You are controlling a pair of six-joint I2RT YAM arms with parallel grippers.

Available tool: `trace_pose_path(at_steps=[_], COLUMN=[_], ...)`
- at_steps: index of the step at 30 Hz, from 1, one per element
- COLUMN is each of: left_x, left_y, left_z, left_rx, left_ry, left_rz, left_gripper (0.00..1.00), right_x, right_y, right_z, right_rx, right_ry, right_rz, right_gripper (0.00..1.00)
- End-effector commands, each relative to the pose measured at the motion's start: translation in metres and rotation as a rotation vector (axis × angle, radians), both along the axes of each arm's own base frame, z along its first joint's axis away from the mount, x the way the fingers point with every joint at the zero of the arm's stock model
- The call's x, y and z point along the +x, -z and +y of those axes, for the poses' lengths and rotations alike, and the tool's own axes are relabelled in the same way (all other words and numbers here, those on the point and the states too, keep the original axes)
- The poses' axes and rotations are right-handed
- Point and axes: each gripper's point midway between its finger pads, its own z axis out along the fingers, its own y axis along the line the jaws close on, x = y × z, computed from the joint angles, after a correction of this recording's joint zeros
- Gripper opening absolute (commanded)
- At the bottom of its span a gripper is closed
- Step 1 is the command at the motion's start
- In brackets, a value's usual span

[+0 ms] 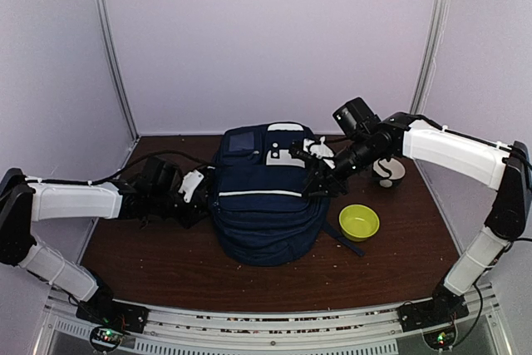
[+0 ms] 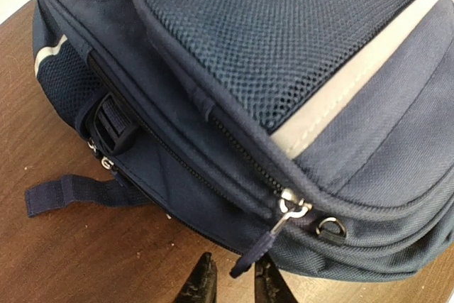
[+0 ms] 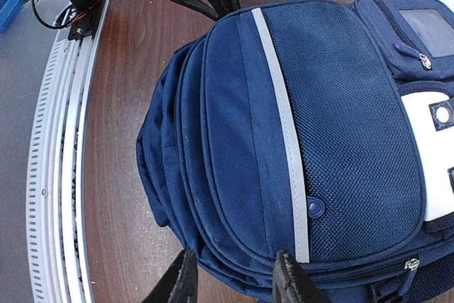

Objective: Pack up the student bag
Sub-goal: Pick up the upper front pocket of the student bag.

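Note:
The student bag [image 1: 266, 205], navy blue with a thin white stripe, lies flat in the middle of the table. At the bag's left side, my left gripper [image 2: 234, 285] has its jaws a narrow gap apart. The dark tab of a zipper pull [image 2: 264, 248] hangs between them, close to the right finger [image 2: 273, 287] and apart from the left one. My right gripper [image 3: 237, 285] is at the bag's right edge [image 3: 234, 246]. Its two fingers straddle the stacked seams there and press on the fabric. The bag's visible zippers are closed.
A lime-green bowl [image 1: 359, 222] sits right of the bag, and a black-and-white cup [image 1: 388, 172] stands behind it. A loose strap [image 2: 67, 193] lies on the wood beside the bag. The metal rail [image 3: 57, 140] runs along the table's near edge.

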Motion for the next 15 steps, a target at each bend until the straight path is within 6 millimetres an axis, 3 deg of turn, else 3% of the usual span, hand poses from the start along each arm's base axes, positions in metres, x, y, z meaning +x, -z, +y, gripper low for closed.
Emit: trace_pose_path(at_steps=[1, 6, 15], left_x=[0.009, 0.015, 0.015], left_y=[-0.032, -0.033, -0.033], left_z=[-0.014, -0.02, -0.018], left_rx=[-0.074, -0.083, -0.073], left_ry=[0.037, 0.051, 0.035], left_rz=[-0.101, -0.107, -0.101], left_gripper=[0.2, 0.25, 0.11], right_x=[0.012, 0.038, 0.069], right_y=[0.008, -0.004, 0.012], right_z=[0.002, 0.023, 0.101], right_rx=[-0.011, 0.043, 0.146], right_ry=[0.036, 0.113, 0.172], right_rz=[0.001, 0.014, 0.19], right_gripper=[0.37, 0.37, 0.34])
